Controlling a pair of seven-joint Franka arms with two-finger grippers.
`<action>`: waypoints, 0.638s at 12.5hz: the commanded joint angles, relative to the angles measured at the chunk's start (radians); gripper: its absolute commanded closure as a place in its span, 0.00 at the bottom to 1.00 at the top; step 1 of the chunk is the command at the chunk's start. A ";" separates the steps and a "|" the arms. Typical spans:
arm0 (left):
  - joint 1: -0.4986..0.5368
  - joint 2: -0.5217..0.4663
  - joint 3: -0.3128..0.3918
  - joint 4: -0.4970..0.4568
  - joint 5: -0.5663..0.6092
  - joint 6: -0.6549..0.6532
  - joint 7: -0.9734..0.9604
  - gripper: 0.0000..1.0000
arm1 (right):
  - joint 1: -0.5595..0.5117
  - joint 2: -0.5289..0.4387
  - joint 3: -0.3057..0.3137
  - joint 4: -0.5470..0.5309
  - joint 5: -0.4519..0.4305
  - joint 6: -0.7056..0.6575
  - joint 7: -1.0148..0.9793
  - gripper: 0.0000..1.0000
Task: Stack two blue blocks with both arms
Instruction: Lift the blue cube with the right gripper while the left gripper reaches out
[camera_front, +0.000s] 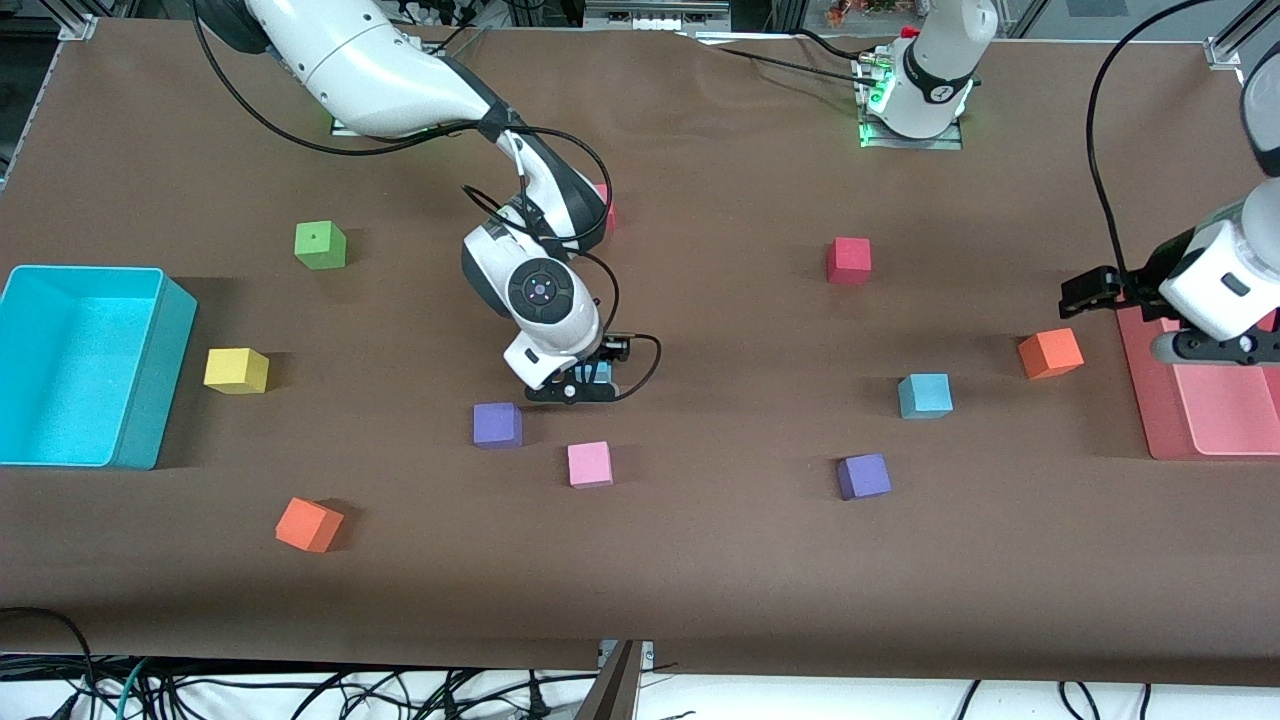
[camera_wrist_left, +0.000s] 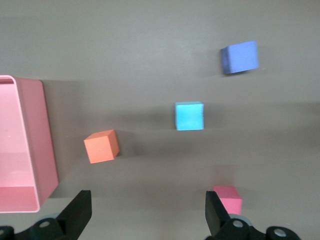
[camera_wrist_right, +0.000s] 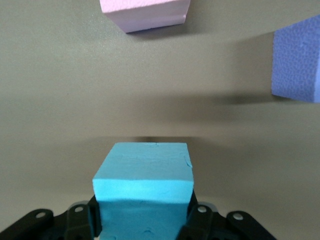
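Note:
My right gripper (camera_front: 583, 386) is shut on one light blue block (camera_front: 601, 374), low over the table's middle. In the right wrist view the block (camera_wrist_right: 142, 185) fills the gap between the black fingers (camera_wrist_right: 195, 220) of the right gripper (camera_wrist_right: 143, 222). The other light blue block (camera_front: 924, 395) sits on the table toward the left arm's end, and it shows in the left wrist view (camera_wrist_left: 189, 115). My left gripper (camera_front: 1088, 293) is open and empty, up over the table beside the orange block (camera_front: 1050, 353). Its own view shows the left gripper (camera_wrist_left: 147, 210) with fingers wide apart.
A pink block (camera_front: 589, 464) and a purple block (camera_front: 497, 424) lie close to the right gripper. A second purple block (camera_front: 863, 476) and a red block (camera_front: 849, 260) lie near the free blue block. A cyan bin (camera_front: 150, 400), a pink tray (camera_front: 1160, 420), and green (camera_front: 320, 245), yellow (camera_front: 236, 370) and orange (camera_front: 309, 524) blocks lie farther out.

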 joint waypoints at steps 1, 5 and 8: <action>-0.006 0.063 0.000 -0.013 0.059 0.047 0.008 0.00 | 0.010 0.022 0.001 0.009 -0.039 0.029 0.027 0.70; -0.008 0.089 -0.002 -0.021 0.048 0.073 0.017 0.00 | 0.010 0.031 0.001 -0.055 -0.074 0.133 0.028 0.01; -0.012 0.120 -0.003 -0.102 0.045 0.211 0.013 0.00 | 0.007 -0.016 0.003 -0.054 -0.070 0.120 0.007 0.01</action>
